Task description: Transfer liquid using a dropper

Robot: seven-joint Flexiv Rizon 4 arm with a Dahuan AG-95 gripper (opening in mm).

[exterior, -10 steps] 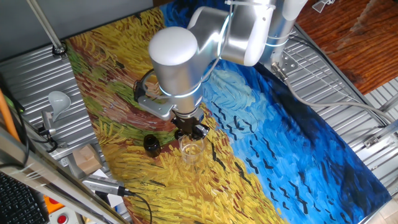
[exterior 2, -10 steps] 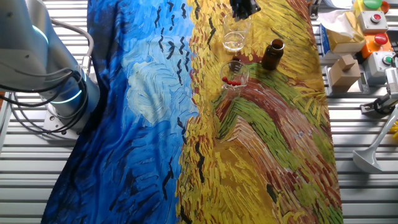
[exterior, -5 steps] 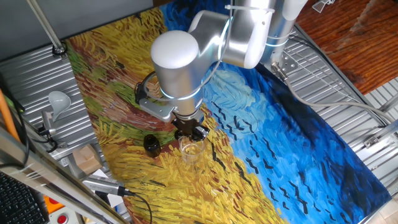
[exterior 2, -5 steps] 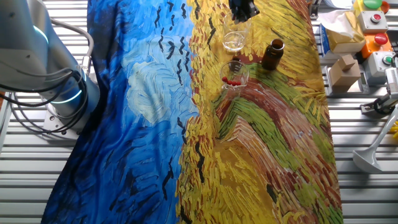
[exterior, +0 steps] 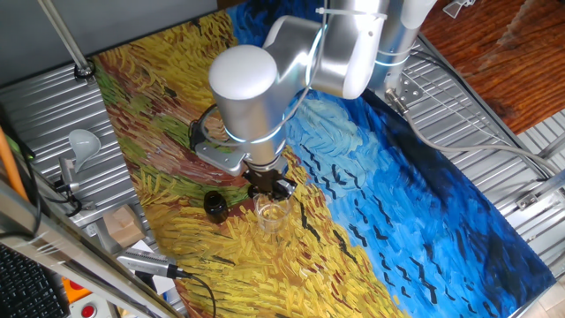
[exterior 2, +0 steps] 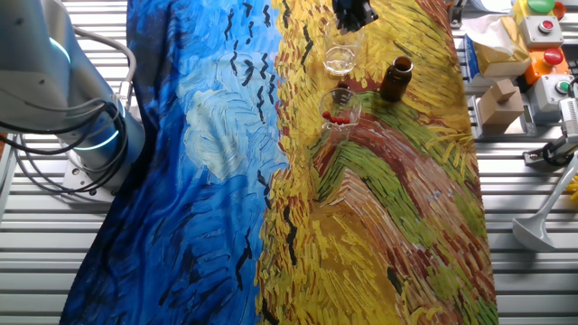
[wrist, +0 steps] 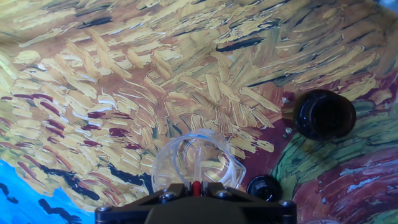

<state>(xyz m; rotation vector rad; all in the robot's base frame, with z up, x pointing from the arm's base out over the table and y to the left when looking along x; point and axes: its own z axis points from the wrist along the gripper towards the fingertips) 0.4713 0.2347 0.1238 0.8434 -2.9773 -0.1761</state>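
Almost nothing has moved since a second ago: the big arm has only swayed a tiny bit, and the gripper still hangs right over the empty glass.

Going left to right in the hand view, the empty glass sits at the bottom middle, the small black cap lies just beside it at about 4 o'clock, and the open brown bottle stands further off at 2 o'clock. A bit of red shows between the dark fingers, so they seem to be pinching the dropper by its bulb, but I cannot see the tip. In the other fixed view, a second glass nearer the camera holds more red-bulbed droppers.

To do this step well, I think the arm should keep the dropper straight up and in the middle of the glass. A slow, gentle squeeze would let the drops fall inside, not on the painted cloth over the surface.
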